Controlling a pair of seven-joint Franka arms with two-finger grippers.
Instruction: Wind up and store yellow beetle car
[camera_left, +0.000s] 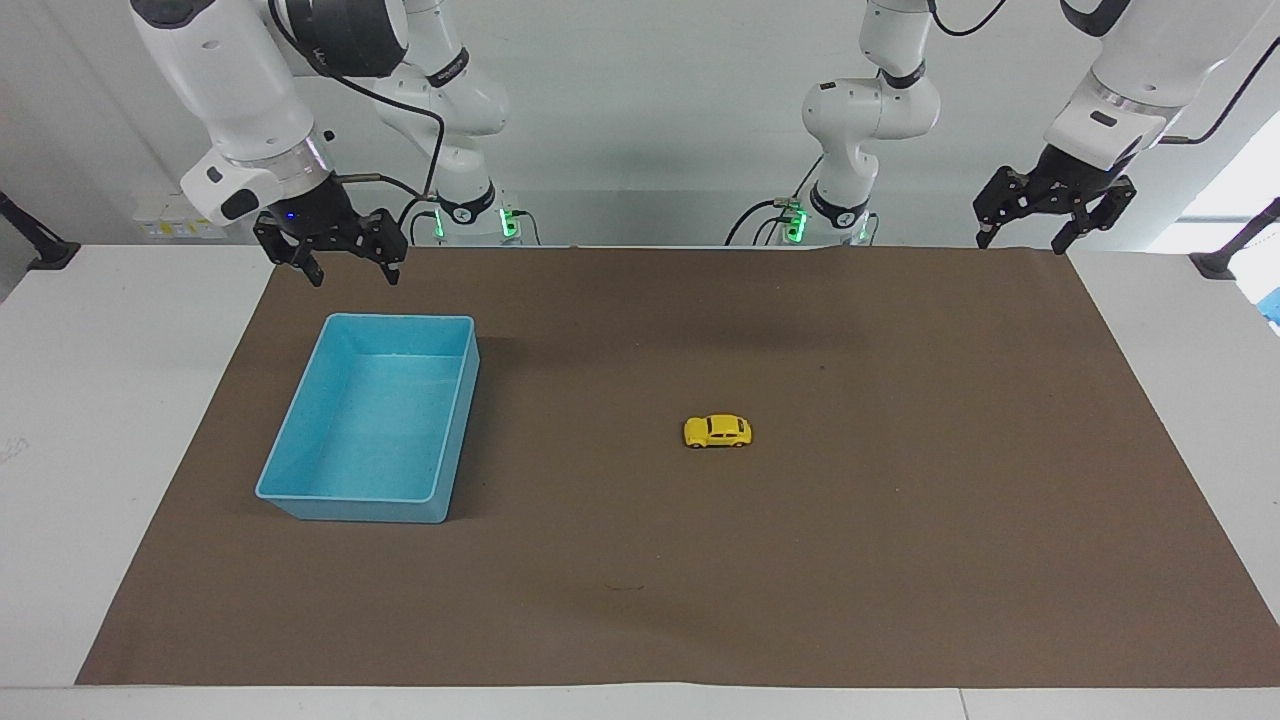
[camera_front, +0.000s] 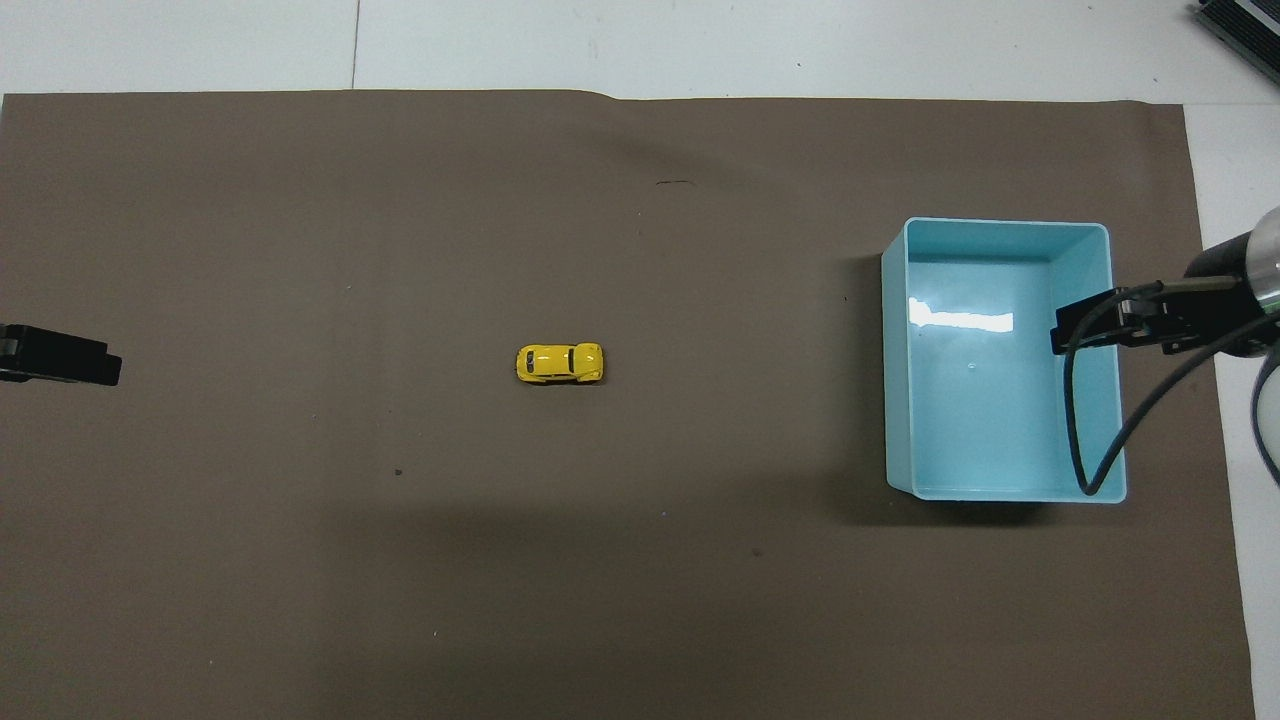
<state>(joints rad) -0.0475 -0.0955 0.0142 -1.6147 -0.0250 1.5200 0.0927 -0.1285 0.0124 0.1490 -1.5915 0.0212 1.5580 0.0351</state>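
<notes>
The yellow beetle car (camera_left: 717, 431) (camera_front: 559, 363) stands on its wheels near the middle of the brown mat, untouched. My left gripper (camera_left: 1021, 238) hangs open and empty over the mat's edge at the left arm's end; only a dark part of it (camera_front: 60, 355) shows in the overhead view. My right gripper (camera_left: 352, 274) hangs open and empty above the mat, just over the blue bin's robot-side rim. The blue bin (camera_left: 300, 419) (camera_front: 898, 350) sits empty toward the right arm's end.
A brown mat (camera_left: 900, 560) (camera_front: 300, 560) covers most of the white table. A black cable (camera_front: 1075, 420) loops from the right wrist over the bin in the overhead view.
</notes>
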